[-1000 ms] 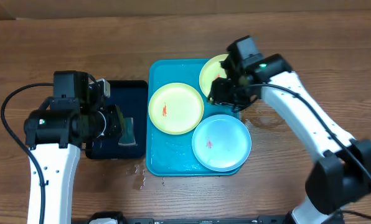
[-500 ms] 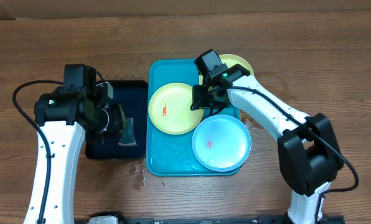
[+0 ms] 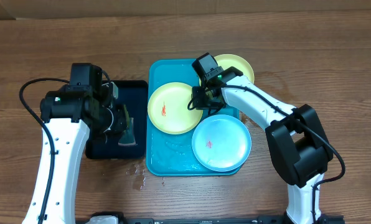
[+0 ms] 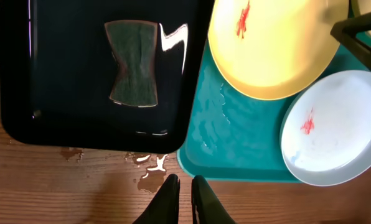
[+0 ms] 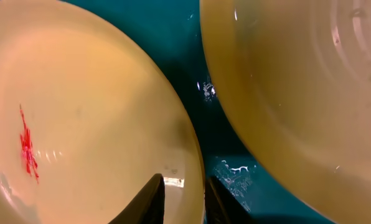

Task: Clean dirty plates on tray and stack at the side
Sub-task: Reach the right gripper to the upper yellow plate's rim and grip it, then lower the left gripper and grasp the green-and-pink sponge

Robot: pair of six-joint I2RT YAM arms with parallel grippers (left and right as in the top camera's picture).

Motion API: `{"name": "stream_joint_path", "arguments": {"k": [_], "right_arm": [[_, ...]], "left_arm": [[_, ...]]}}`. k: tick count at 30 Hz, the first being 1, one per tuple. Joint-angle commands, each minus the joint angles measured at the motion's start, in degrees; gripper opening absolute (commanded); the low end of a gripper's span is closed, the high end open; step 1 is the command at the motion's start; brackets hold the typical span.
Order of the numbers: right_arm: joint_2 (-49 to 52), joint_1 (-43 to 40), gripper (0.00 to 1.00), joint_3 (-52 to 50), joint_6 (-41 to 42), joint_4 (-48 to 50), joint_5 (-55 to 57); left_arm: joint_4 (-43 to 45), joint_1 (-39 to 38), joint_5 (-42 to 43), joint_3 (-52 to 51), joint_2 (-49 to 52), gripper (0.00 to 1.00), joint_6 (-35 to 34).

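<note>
A smeared yellow plate (image 3: 173, 109) lies in the blue tray (image 3: 170, 152) mid-bench, with a second yellow plate (image 3: 236, 67) beyond it toward the far edge and a blue plate (image 3: 221, 142) toward the near edge. The right gripper (image 5: 184, 196), fingers narrow, straddles the smeared plate's rim; whether it pinches, I cannot tell. The left gripper (image 4: 184, 186), barely parted and empty, hangs above the black tray (image 3: 132, 93) and sponge (image 3: 128, 132), leftward.
</note>
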Motion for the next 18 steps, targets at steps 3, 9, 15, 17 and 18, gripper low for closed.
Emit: {"name": "stream_joint_path", "arguments": {"k": [3, 9, 15, 17, 18], "right_arm": [[0.09, 0.04, 0.24, -0.98, 0.11, 0.79, 0.76], [0.09, 0.04, 0.08, -2.84, 0.13, 1.97, 2.62], [0.07, -0.11, 0.04, -1.92, 1.22, 2.12, 2.64], [0.07, -0.11, 0.04, -1.66, 3.69, 1.90, 2.60], [0.07, -0.11, 0.04, -1.66, 4.87, 1.90, 2.60]], "left_arm": [[0.09, -0.44, -1.92, -0.28, 0.31, 0.10, 0.70], [0.55, -0.44, -3.63, -0.57, 0.42, 0.11, 0.15], [4.09, -0.44, -8.15, -3.91, 0.42, 0.24, -3.61], [5.44, -0.44, -8.17, -5.62, 0.42, 0.34, -3.58], [6.14, -0.44, -8.15, -6.32, 0.42, 0.39, -3.58]]}}
